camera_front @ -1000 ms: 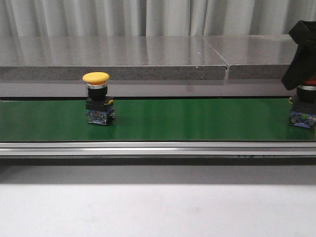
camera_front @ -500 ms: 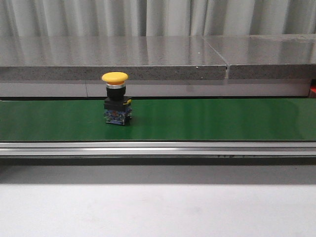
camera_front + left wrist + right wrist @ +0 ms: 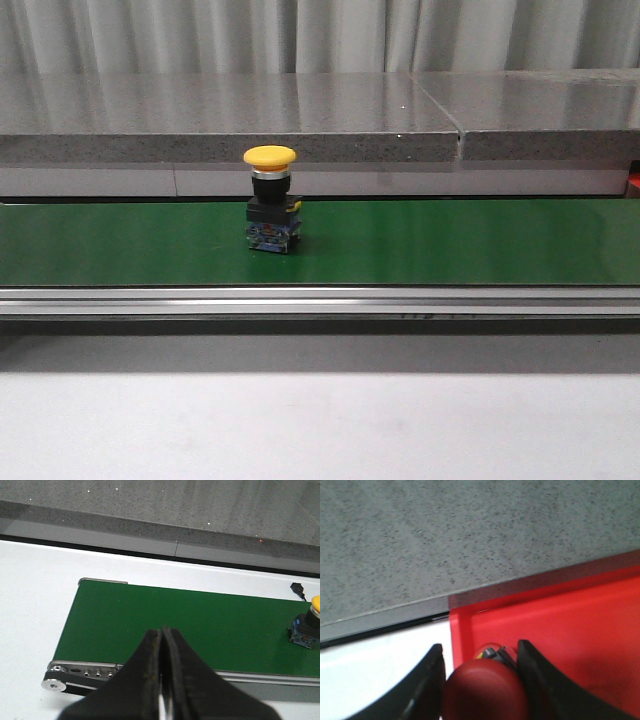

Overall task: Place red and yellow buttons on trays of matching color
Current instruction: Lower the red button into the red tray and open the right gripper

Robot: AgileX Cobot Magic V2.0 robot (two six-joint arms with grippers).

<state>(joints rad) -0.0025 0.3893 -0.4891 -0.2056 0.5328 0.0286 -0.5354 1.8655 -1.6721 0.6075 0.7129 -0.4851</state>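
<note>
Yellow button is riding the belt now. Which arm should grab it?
Left, probably. The left pincer is shut and empty above the green belt, with the yellow button in its view. The right pincer holds the red button at the red tray.

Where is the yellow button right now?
In the front view, the yellow button stands upright on the green belt, left of centre, in front of the grey stone ledge.
</note>
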